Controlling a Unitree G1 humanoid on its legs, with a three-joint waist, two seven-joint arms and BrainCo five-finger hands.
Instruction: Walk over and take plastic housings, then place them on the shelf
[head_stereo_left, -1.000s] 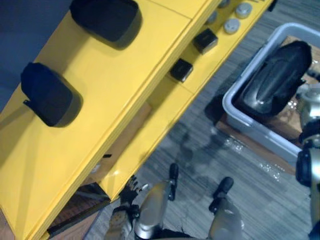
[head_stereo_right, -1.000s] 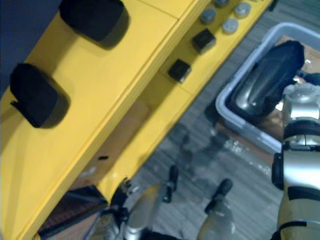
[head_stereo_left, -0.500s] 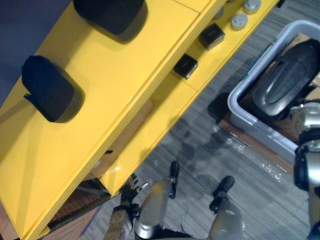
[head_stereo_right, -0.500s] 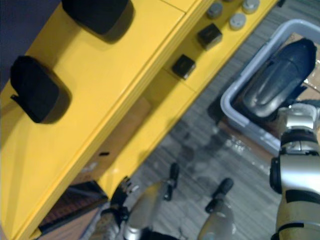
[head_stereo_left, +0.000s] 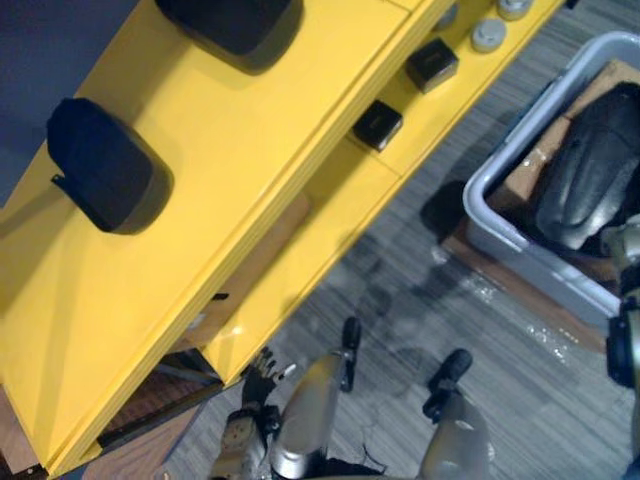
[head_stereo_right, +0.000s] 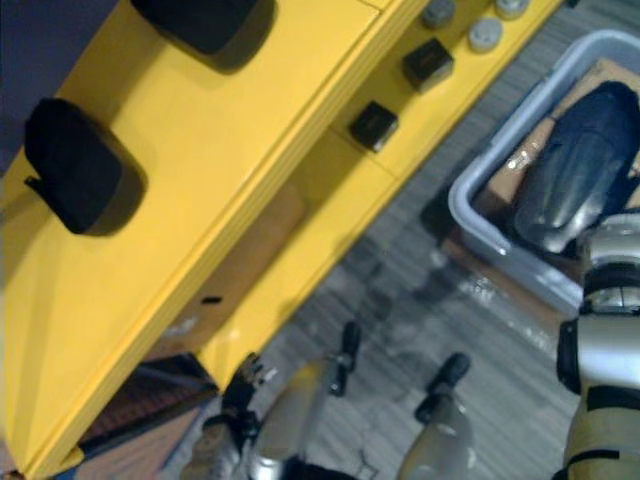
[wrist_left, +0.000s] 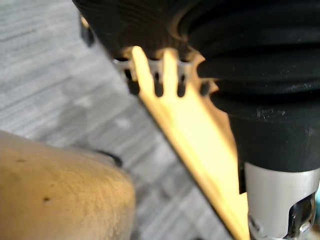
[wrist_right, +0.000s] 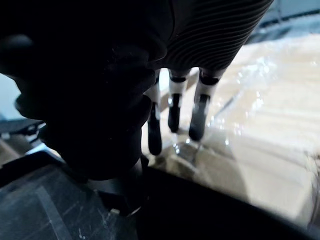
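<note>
— Where are the housings?
— Two shelf housings (head_stereo_left: 100, 165) lie on top of the yellow shelf (head_stereo_left: 250, 150), well apart. A bin housing (head_stereo_left: 590, 170) lies in the grey bin (head_stereo_left: 500, 225) on the floor to the right.
— The right hand (wrist_right: 175, 107)?
— At the bin, near that housing, with fingers straight and nothing held.
— The left hand (head_stereo_left: 258, 372)?
— Low by the shelf's front edge, fingers relaxed and empty.
— Anything else?
— Black boxes (head_stereo_left: 432, 62) and grey discs (head_stereo_left: 488, 35) sit on the lower level.
</note>
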